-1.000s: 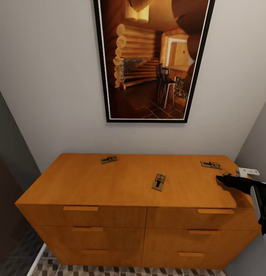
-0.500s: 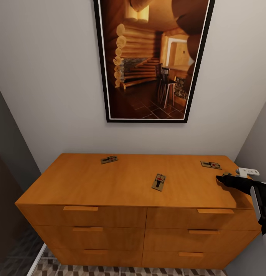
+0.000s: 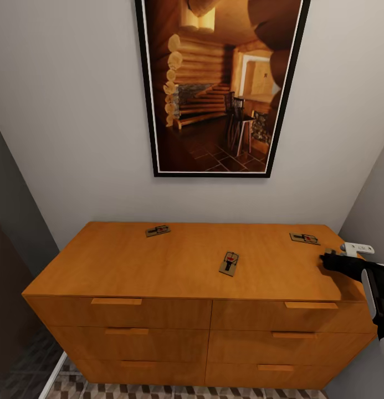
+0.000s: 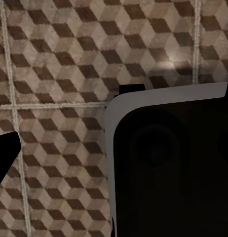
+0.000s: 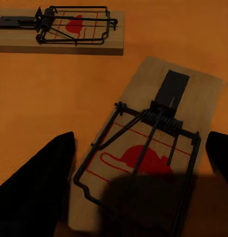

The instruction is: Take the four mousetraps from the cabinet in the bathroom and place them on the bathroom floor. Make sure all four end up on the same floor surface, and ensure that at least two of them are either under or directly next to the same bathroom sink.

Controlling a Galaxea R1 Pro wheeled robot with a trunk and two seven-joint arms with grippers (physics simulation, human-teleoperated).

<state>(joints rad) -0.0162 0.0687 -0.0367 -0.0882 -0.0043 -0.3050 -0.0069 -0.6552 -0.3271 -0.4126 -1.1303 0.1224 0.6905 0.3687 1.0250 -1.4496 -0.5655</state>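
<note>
No legible text, labels, brands or numbers in any view.

Only markings — a red printed mouse-like shape with thin red outline on the near mousetrap (image 5: 158, 163), and a similar red mark on the second mousetrap (image 5: 69, 29) beside it; neither carries readable lettering. In the head view the mousetraps on the cabinet (image 3: 131, 260) show small red spots only, too small to resolve.

Framed picture (image 3: 222, 83) on the wall — log-cabin interior, no caption or signature readable.
</note>
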